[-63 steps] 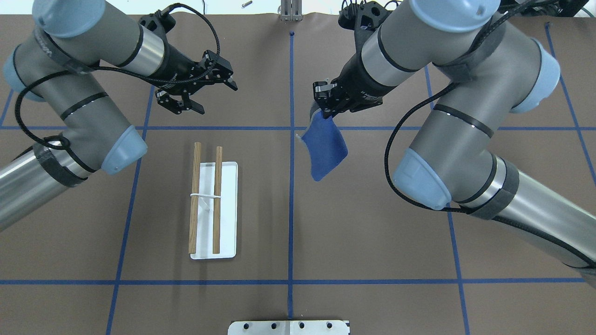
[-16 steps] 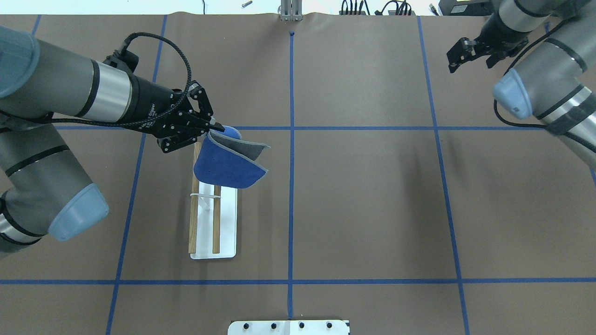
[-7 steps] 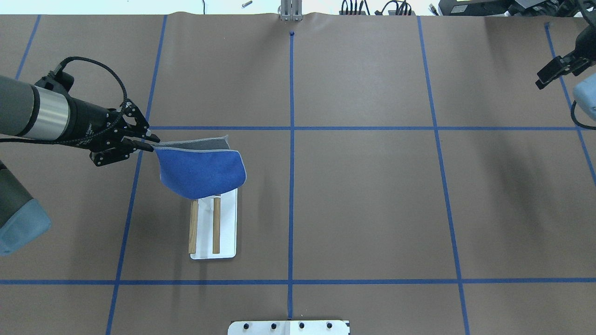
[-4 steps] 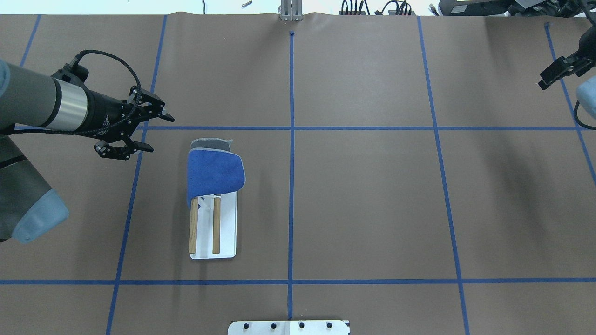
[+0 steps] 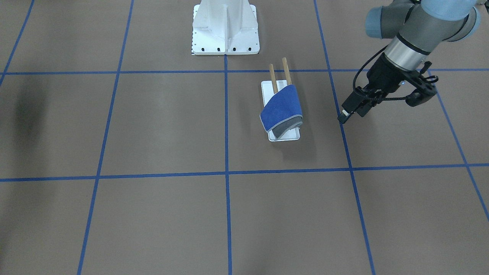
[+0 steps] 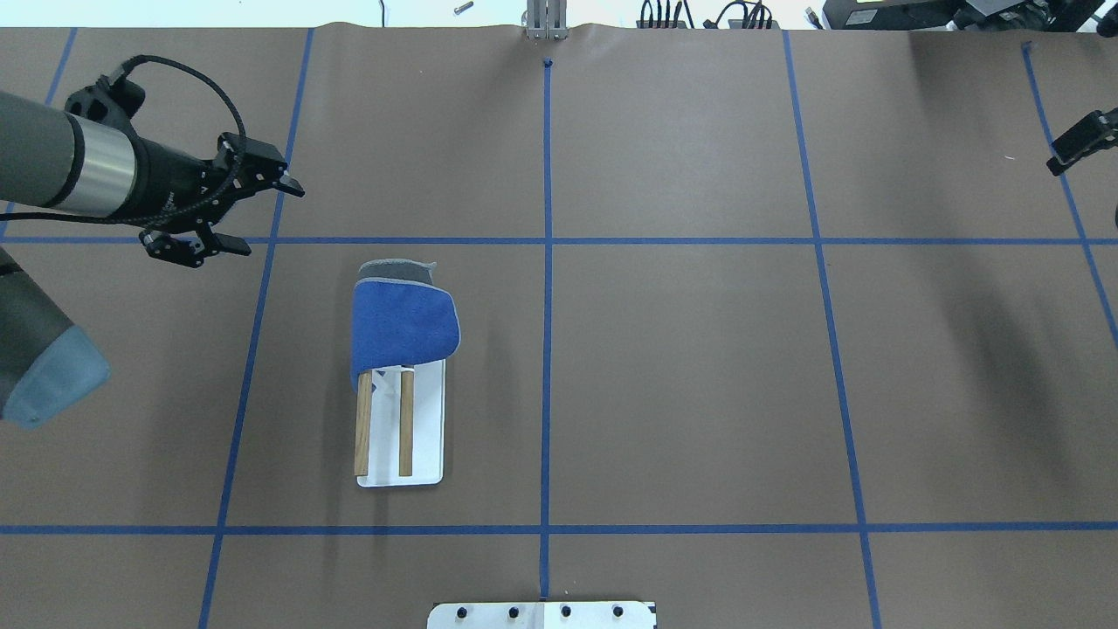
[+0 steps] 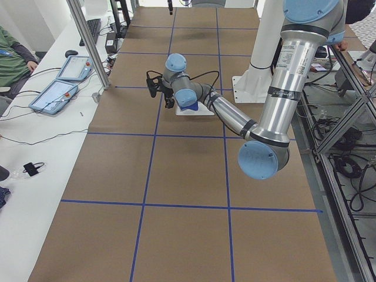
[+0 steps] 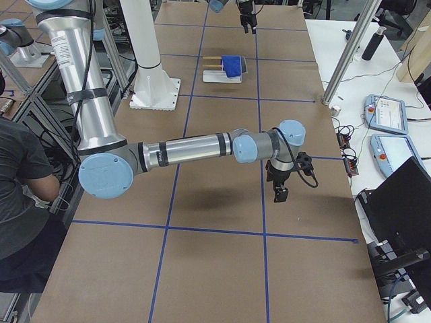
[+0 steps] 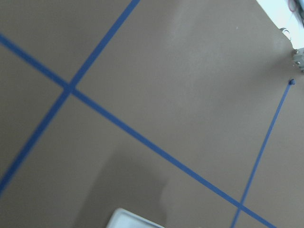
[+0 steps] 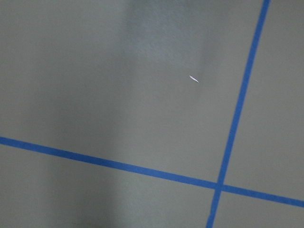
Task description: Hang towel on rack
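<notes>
The blue towel (image 6: 403, 319) with its grey underside lies draped over the far end of the rack (image 6: 403, 428), which has two wooden bars on a white base (image 6: 428, 454). A grey flap hangs off the far end. In the front-facing view the towel (image 5: 282, 109) covers the near end of the bars (image 5: 285, 69). My left gripper (image 6: 269, 218) is open and empty, apart from the towel, up and to its left; it also shows in the front-facing view (image 5: 345, 115). Only a dark tip of my right gripper (image 6: 1081, 142) shows at the right edge, and I cannot tell its state.
Blue tape lines (image 6: 547, 240) divide the brown table cover. The robot's white mount plate (image 6: 541, 614) sits at the near edge. Side benches with tablets (image 8: 385, 111) run along the far side. The left wrist view shows a corner of the white base (image 9: 130, 219).
The left gripper dragged the towel across the rack, opened and let it go, then drew back left and away. The right arm pulled further out to the right edge.
</notes>
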Controlling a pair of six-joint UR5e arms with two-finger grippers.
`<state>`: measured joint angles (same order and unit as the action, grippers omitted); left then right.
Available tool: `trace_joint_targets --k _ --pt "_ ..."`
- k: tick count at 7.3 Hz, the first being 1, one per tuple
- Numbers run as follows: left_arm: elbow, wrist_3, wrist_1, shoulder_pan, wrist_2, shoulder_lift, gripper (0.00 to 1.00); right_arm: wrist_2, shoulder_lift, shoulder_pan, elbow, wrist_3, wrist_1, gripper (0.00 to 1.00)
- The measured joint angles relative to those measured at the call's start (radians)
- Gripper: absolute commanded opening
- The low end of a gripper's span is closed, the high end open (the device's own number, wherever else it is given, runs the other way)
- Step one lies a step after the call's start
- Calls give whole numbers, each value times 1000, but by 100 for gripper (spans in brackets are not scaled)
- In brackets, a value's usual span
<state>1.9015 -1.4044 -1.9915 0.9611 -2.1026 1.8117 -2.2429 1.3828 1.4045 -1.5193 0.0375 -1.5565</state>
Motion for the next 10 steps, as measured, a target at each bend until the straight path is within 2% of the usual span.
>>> trace_joint_targets --k 3,5,7,9,10 --pt "-10 686 324 126 -2 -11 98 9 103 47 -1 -26 2 100" --pt "-57 1090 459 289 -19 -55 98 9 124 64 -3 -26 3 100" --pt "-118 1275 479 411 -65 -169 98 8 127 69 -5 -21 3 100" --pt "-158 1323 468 471 -117 -236 98 8 125 70 -6 -16 3 100" --pt "-163 1328 467 505 -185 -254 98 8 124 70 -7 -15 3 100"
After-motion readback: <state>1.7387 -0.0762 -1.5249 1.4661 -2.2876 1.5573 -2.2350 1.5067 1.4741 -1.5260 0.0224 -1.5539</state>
